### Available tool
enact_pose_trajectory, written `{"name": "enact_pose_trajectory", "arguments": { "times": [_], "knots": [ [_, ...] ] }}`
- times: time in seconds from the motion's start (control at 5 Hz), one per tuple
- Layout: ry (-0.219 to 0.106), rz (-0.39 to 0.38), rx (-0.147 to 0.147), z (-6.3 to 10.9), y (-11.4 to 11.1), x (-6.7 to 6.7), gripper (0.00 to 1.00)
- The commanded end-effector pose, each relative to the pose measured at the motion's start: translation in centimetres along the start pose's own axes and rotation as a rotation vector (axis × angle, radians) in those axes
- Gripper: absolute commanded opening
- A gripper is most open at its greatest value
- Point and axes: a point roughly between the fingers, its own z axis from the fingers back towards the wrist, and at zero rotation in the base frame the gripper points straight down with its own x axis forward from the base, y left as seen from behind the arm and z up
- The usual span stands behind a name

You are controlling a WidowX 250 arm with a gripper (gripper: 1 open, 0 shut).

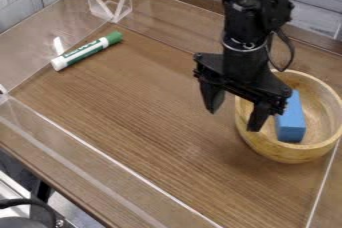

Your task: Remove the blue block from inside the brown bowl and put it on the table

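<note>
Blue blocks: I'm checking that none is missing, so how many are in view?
1. The blue block lies inside the brown bowl at right; the arm could hide others.
</note>
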Motion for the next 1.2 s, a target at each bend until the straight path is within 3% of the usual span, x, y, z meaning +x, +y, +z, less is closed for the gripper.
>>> {"name": "enact_pose_trajectory", "arguments": {
  "times": [0.0, 1.0],
  "knots": [
    [-0.047, -0.006, -0.015, 1.0, -0.8, 1.7, 1.0],
    [-0.08, -0.003, -0.047, -0.5, -3.8, 4.9, 1.0]
  ]
}}
